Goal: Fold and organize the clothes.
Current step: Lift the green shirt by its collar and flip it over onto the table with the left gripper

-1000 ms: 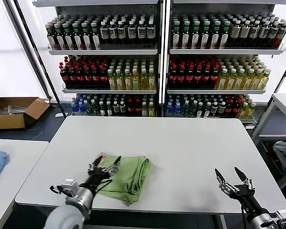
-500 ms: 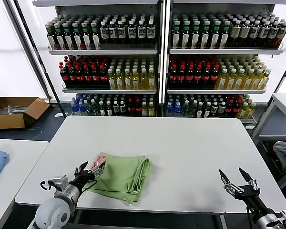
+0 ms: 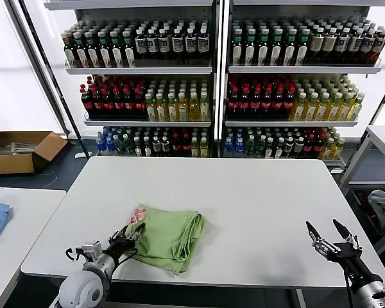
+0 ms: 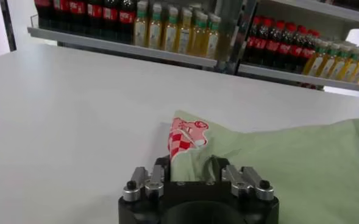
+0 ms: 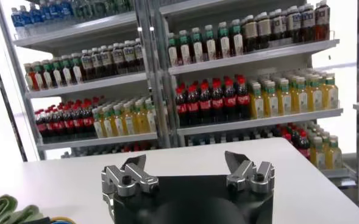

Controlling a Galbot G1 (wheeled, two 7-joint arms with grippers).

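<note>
Your left claw [image 3: 129, 238] is closing on the near-left edge of the folded shirt [image 3: 170, 234] lying front-left on the desk [image 3: 256, 192], probably to drag or refold it; right claw [image 3: 333, 240] hangs open, idle, off the desk's right corner.

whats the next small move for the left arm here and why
Probably finish closing, then lift: the left tool sits at the near-left edge of the folded green shirt, its fingers astride the fabric by the red-and-white print. The right tool waits open.

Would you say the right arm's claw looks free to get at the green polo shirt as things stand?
Probably yes: bare table lies between the open right claw and the polo shirt, though the left claw is at its far edge.
</note>
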